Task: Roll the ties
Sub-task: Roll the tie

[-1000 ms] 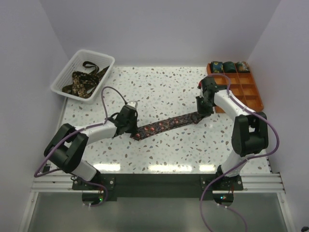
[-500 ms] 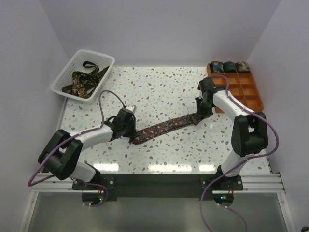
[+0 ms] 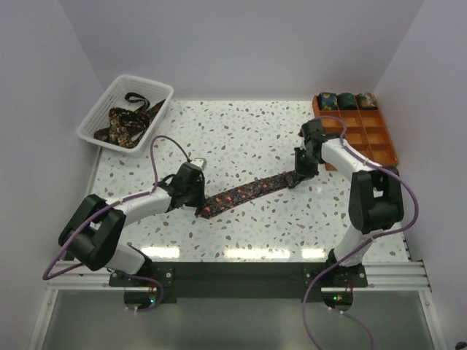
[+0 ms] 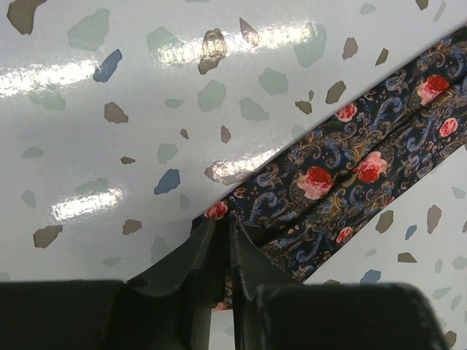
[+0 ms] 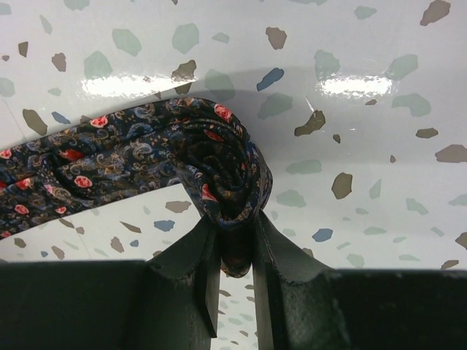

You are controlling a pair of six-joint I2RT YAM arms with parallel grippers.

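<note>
Limp, slippery-looking tie (image 3: 248, 192), best held at its ends: left gripper (image 4: 222, 227) clamped on its tip, right gripper (image 5: 232, 233) on its rolled end

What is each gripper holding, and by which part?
Both hold one tie. Left gripper pinches its pointed end; right gripper pinches the bunched, partly rolled opposite end.
</note>
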